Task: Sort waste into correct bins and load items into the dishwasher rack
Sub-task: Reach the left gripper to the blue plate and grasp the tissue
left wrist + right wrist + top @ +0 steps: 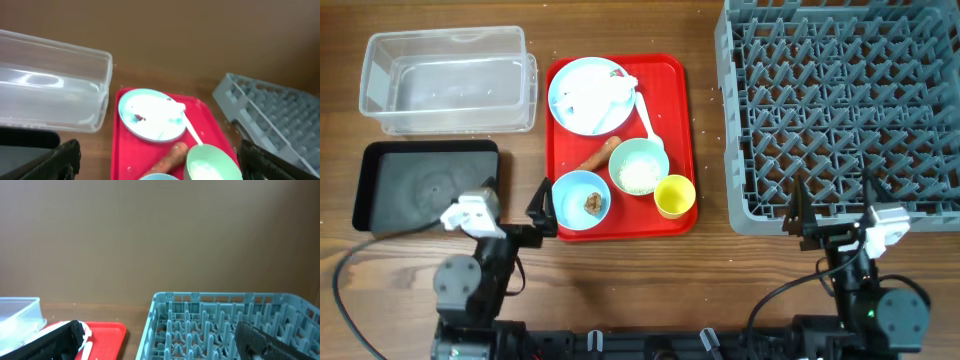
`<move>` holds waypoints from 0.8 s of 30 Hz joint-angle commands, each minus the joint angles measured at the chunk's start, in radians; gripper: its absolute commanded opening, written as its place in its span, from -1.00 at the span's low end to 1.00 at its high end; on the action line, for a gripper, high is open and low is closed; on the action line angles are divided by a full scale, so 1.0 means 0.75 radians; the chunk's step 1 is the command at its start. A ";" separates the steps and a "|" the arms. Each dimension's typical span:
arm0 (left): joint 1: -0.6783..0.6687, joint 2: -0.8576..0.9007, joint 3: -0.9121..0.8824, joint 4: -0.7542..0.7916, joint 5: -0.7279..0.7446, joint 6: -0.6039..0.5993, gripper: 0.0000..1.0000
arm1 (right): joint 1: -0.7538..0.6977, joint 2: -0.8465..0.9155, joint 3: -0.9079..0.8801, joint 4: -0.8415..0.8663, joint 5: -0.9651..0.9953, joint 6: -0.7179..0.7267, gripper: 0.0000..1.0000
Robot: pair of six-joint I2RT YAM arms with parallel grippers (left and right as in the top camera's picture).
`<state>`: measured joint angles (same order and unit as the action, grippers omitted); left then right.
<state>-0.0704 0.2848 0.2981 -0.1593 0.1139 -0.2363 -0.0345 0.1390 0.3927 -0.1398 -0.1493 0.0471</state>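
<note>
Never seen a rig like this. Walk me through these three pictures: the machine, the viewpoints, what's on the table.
Two robot arms sit at a wooden table. One picture looks straight down; the other two come from cameras on the wrists, dark fingers at the bottom corners. The left gripper and right gripper are open and hold nothing. On the table: a clear tub, a black tray, a grey dishwasher rack, and a red tray carrying a blue plate, a white spoon, a blue bowl, a green bowl, a yellow cup and an orange sausage stick.
</note>
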 commanded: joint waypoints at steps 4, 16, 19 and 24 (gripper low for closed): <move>-0.006 0.466 0.542 -0.306 0.076 0.135 0.99 | -0.002 0.294 0.350 -0.227 -0.120 -0.134 0.99; -0.070 1.505 1.667 -0.932 0.097 0.236 1.00 | -0.002 0.885 0.992 -0.838 -0.154 -0.131 0.99; -0.094 1.893 2.004 -1.085 0.150 0.237 1.00 | -0.002 0.964 1.008 -0.880 -0.154 -0.010 1.00; -0.153 2.263 2.116 -0.948 0.153 0.236 1.00 | -0.002 1.053 1.007 -0.974 -0.154 0.149 0.99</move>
<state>-0.1539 1.8687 1.8591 -0.9218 0.2047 -0.0792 -0.0345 0.8978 1.1290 -0.8497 -0.2474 0.0753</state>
